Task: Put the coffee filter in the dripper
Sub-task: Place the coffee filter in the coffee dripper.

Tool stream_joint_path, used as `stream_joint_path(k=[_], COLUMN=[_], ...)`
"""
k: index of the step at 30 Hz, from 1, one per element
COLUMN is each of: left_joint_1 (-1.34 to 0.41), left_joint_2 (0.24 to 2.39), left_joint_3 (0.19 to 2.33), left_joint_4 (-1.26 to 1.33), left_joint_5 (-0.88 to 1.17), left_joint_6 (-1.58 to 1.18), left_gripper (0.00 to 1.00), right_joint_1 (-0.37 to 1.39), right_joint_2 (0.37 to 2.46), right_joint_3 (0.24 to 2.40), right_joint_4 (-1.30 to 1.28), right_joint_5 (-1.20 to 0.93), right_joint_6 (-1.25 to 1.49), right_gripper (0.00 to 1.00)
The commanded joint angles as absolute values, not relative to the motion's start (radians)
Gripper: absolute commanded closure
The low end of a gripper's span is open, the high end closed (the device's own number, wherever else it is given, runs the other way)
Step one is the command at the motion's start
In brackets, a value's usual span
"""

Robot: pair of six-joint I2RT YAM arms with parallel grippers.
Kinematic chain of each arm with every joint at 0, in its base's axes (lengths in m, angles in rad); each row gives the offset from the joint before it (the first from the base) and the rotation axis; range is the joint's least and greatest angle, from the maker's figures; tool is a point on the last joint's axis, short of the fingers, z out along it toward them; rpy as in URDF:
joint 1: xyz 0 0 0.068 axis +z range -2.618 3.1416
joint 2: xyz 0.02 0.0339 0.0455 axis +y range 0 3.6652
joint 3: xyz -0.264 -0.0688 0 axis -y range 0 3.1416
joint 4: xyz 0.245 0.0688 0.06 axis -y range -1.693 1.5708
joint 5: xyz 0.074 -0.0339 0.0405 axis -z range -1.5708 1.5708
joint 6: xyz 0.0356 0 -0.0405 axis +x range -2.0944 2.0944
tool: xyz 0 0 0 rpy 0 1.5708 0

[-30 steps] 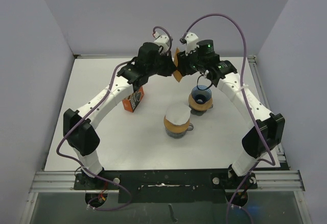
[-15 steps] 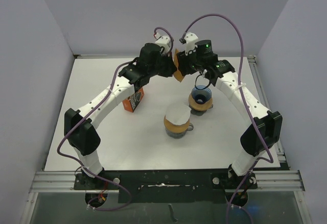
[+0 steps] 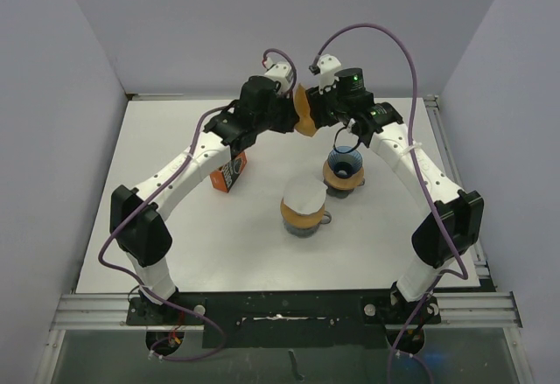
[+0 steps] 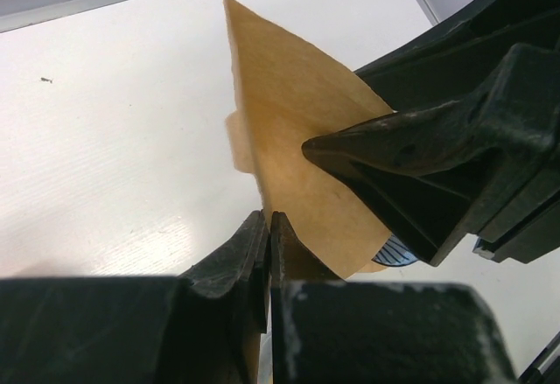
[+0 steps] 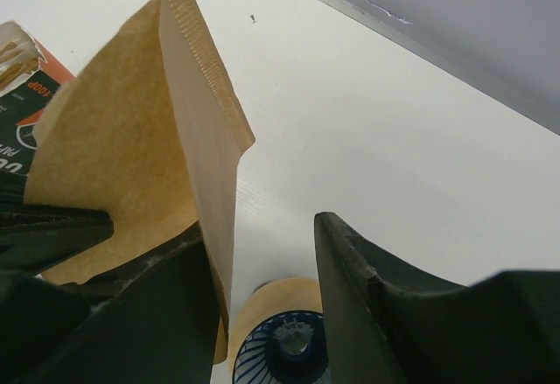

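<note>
A brown paper coffee filter [image 3: 304, 111] hangs in the air between my two grippers at the back of the table. My left gripper [image 4: 268, 224] is shut on the filter's [image 4: 293, 130] lower edge. My right gripper [image 5: 261, 228] is open, and the filter's crimped edge [image 5: 206, 122] lies against the inside of its left finger [image 5: 166, 305]. The blue ribbed dripper [image 3: 346, 168] with a wooden collar stands on the table below and to the right of the filter. It shows between my right fingers [image 5: 284, 345].
An orange and black box [image 3: 229, 171] lies left of centre, and it also shows in the right wrist view [image 5: 22, 87]. A round vessel with a wooden band and whitish top [image 3: 304, 205] stands near the middle of the white table [image 3: 175, 235]. Grey walls enclose the table.
The filter now shows wider between the two grippers. The right gripper has shifted slightly right, away from it. The left arm has barely moved.
</note>
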State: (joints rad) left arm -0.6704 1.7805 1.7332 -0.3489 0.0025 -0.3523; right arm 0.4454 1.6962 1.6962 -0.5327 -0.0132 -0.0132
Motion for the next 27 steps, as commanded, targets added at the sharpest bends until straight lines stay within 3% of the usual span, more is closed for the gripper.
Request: stream_joint_path(k=[1, 19, 27], left_joint_1=[-0.670, -0.660, -0.659], left_joint_2=[1.731, 1.718, 1.728], left_joint_3=[1.725, 1.697, 1.702], left_joint_4=[-0.289, -0.266, -0.268], left_joint_5=[-0.033, -0.074, -0.024], left_joint_6=[-0.323, -0.293, -0.322], left_gripper=[1.00, 1.00, 1.00], right_joint_1=[0.440, 0.438, 0.432], right_joint_2=[1.674, 1.652, 1.658], right_joint_3=[1.738, 1.714, 1.719], right_joint_4=[-0.496, -0.487, -0.495], right_joint_5=[0.036, -0.001, -0.099], right_joint_6=[-0.039, -0.038, -0.019], right_gripper=[0.57, 0.58, 0.73])
